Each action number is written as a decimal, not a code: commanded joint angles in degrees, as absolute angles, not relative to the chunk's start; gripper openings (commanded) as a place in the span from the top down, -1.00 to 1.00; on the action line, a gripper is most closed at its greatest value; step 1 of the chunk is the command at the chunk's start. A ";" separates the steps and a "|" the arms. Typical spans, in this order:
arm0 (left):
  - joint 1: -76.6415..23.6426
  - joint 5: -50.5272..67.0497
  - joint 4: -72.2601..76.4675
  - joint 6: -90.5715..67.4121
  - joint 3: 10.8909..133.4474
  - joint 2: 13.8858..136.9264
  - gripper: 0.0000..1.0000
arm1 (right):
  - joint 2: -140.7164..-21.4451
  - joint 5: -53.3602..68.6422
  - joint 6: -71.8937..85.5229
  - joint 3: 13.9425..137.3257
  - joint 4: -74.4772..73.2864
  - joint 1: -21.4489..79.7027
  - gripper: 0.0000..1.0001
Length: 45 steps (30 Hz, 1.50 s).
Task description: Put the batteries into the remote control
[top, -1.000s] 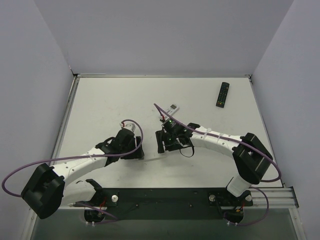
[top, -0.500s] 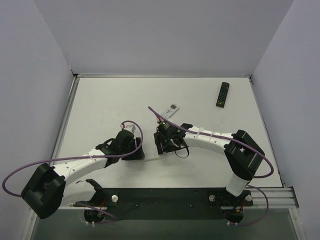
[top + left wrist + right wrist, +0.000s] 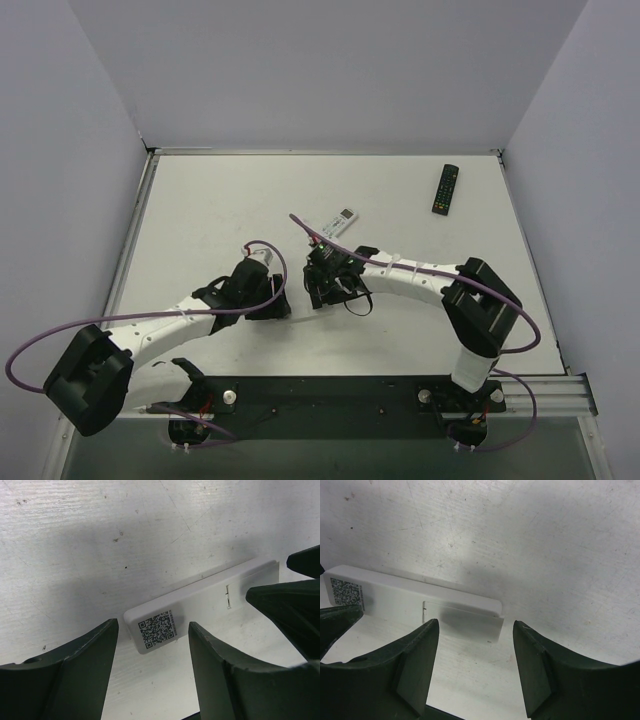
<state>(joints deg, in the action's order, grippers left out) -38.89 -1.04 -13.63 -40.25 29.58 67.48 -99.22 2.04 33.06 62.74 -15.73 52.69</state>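
left wrist: right above the remote control (image 3: pixel 200 605), facing down on its coded end, framed by the left hand (image 3: pixel 152 630).
right wrist: equally close above the remote control's opposite end, facing down past the right hand (image 3: pixel 476 625).
top external: high behind the arm bases (image 3: pixel 190 428), looking down across the whole tabletop (image 3: pixel 220 200), far from the remote control.
shared: both wrist views hold the same remote control.

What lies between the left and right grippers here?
The remote control, back up: its QR-labelled end at the left gripper, its other end at the right gripper. Both wrist views show it.
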 commanded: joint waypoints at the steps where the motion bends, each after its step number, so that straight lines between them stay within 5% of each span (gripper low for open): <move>1: -38.58 0.00 -11.25 -40.17 29.88 68.03 -0.36 | -100.89 0.18 33.66 64.86 -19.07 53.44 -0.12; 9: -38.23 0.00 -10.81 -40.08 29.44 68.12 -0.30 | -102.48 -1.41 34.36 65.83 -20.92 54.32 -0.10; 19: -38.06 2.46 -9.76 -39.64 29.09 68.29 -0.18 | -103.88 -0.53 35.16 66.44 -21.80 54.67 0.18; 45: -37.88 8.44 -3.61 -39.20 27.95 69.35 0.04 | -108.63 12.30 33.14 69.08 -17.32 56.16 0.20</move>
<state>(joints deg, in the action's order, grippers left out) -37.45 2.11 -11.07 -38.50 28.01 68.79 -104.57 3.95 33.34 67.96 -20.88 53.19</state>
